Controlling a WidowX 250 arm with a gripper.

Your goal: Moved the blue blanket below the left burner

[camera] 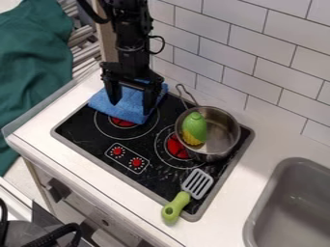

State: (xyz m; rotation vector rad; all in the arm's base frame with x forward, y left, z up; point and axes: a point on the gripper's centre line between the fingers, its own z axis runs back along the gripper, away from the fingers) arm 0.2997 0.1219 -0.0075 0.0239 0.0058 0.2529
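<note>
The black gripper hangs over the upper left of the stove, its two fingers spread apart. Under and between them lies the blue blanket, a folded cloth on the stovetop's back left corner. It covers the upper part of the left burner, whose red centre shows at the cloth's lower edge. Whether the fingertips touch the cloth I cannot tell.
On the right burner stands a metal pot holding a green and yellow toy. A green-handled spatula lies at the stove's front right. The grey sink is at the right, the tiled wall behind.
</note>
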